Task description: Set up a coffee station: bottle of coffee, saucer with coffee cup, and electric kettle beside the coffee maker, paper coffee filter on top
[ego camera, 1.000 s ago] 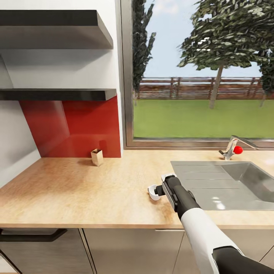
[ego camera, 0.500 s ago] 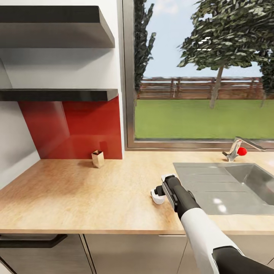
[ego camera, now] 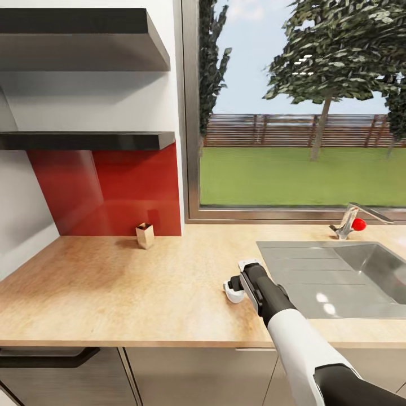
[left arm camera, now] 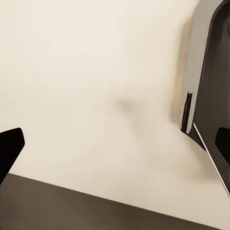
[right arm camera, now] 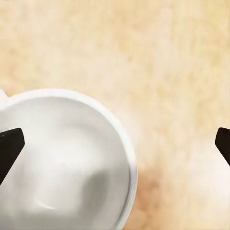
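A white coffee cup point(ego camera: 232, 291) stands on the wooden countertop point(ego camera: 113, 282), just left of the sink's drainboard. My right gripper point(ego camera: 240, 281) hovers right over it, pointing down. In the right wrist view the white coffee cup point(right arm camera: 62, 163) is seen from above, empty, with its rim under the right gripper point(right arm camera: 115, 143). That gripper is open, with the fingertips point(right arm camera: 9, 146) spread wide and one tip over the cup. My left gripper point(left arm camera: 115, 143) is open too and holds nothing. It faces a pale surface beside a dark, grey-edged panel point(left arm camera: 206, 96).
A small tan box point(ego camera: 144, 234) stands at the back against the red splashback point(ego camera: 113, 192). A steel sink point(ego camera: 344, 276) with a red-knobbed faucet point(ego camera: 352, 223) lies to the right. Two dark shelves point(ego camera: 84, 140) hang above the counter's left half, beside a window.
The head view has shifted a little, carrying the whole scene slightly to the right. The right arm and the cup have kept their place on the counter.
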Tool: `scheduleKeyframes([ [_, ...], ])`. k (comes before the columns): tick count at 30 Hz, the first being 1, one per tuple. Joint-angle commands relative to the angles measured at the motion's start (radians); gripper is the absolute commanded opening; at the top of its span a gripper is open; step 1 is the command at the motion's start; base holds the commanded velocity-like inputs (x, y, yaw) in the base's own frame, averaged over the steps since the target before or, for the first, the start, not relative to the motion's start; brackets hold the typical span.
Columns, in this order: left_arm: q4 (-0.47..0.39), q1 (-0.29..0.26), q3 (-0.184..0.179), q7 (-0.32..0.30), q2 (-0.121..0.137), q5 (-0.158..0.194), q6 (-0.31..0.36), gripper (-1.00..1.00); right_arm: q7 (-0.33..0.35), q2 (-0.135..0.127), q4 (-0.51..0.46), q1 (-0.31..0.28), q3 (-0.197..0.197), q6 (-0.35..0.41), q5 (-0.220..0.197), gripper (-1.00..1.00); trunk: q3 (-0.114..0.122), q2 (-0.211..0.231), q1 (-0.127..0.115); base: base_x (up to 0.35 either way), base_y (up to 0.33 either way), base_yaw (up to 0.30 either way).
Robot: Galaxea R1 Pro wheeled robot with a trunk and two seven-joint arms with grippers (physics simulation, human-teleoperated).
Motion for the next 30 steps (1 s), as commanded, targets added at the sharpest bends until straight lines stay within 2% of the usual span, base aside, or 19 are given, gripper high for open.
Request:
scheduleKeyframes([
  [1, 0.001, -0.001, -0.009, 0.002, 0.000, 0.010, 0.002, 1.00, -0.002, 0.000, 0.000, -0.001, 0.002, 0.004, 0.002, 1.00, -0.002, -0.002, 0.000, 0.000, 0.000, 0.000],
  [19, 0.001, -0.001, -0.009, 0.001, 0.000, 0.010, 0.002, 1.00, -0.002, 0.000, 0.001, 0.001, 0.000, 0.001, 0.002, 1.00, -0.002, -0.002, 0.000, 0.000, 0.000, 0.000],
  [30, 0.001, -0.001, -0.009, 0.001, 0.000, 0.010, 0.001, 1.00, -0.002, 0.000, 0.045, 0.001, -0.001, -0.001, 0.003, 1.00, -0.002, -0.002, 0.000, 0.000, 0.000, 0.000],
])
